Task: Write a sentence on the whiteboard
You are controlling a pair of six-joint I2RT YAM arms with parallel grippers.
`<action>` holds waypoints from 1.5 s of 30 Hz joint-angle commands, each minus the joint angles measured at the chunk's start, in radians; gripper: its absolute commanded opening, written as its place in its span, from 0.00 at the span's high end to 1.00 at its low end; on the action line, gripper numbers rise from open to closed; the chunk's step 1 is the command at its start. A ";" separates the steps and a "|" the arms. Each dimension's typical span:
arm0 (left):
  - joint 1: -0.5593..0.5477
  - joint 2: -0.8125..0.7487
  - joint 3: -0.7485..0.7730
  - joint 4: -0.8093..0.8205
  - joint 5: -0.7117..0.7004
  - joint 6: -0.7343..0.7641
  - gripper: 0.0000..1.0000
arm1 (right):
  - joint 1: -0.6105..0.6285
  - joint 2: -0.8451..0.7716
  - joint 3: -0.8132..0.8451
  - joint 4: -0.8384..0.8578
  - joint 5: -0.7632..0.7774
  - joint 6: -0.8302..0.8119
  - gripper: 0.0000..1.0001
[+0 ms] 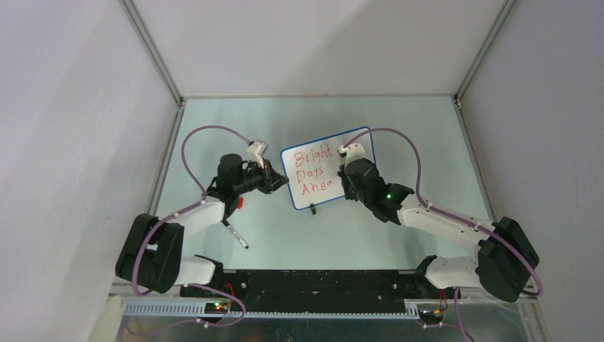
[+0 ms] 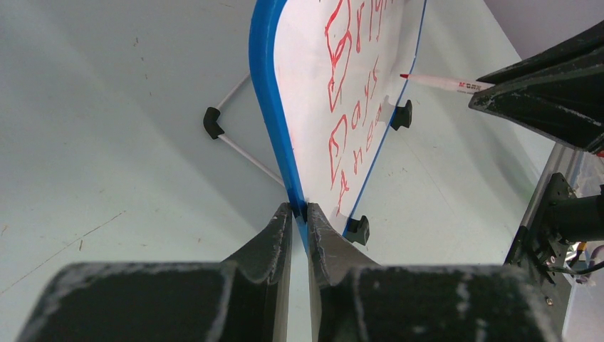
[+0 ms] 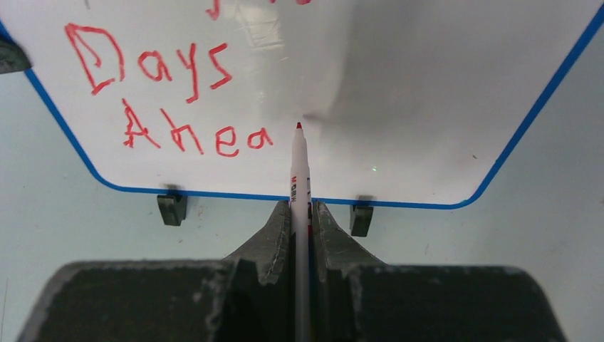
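The whiteboard [image 1: 322, 165] stands tilted on black clip feet at the table's middle. The sentence [image 1: 315, 172] is in red and reads "Bright", "Days", "Ahea" in three lines. It also shows in the right wrist view [image 3: 199, 135] and in the left wrist view [image 2: 340, 107]. My left gripper [image 2: 299, 210] is shut on the whiteboard's blue left rim [image 2: 267, 92]. My right gripper [image 3: 300, 206] is shut on a white red-tipped marker [image 3: 299, 167]. The marker's tip is at the board just right of "Ahea". The marker also shows in the left wrist view [image 2: 441, 83].
A white marker with a black cap lies on the table near the left arm. A wire stand with a black foot [image 2: 211, 122] props the board from behind. Two clip feet [image 3: 171, 209] sit under its lower rim. Grey enclosure walls [image 1: 85, 142] close in the sides and back.
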 commanded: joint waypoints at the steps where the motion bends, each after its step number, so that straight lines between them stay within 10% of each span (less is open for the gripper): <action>1: -0.011 -0.032 0.039 0.020 0.004 0.031 0.85 | -0.024 -0.014 0.011 0.001 -0.003 0.023 1.00; 45: -0.011 -0.037 0.036 0.024 0.008 0.027 0.85 | -0.030 0.054 0.003 0.043 -0.047 0.011 1.00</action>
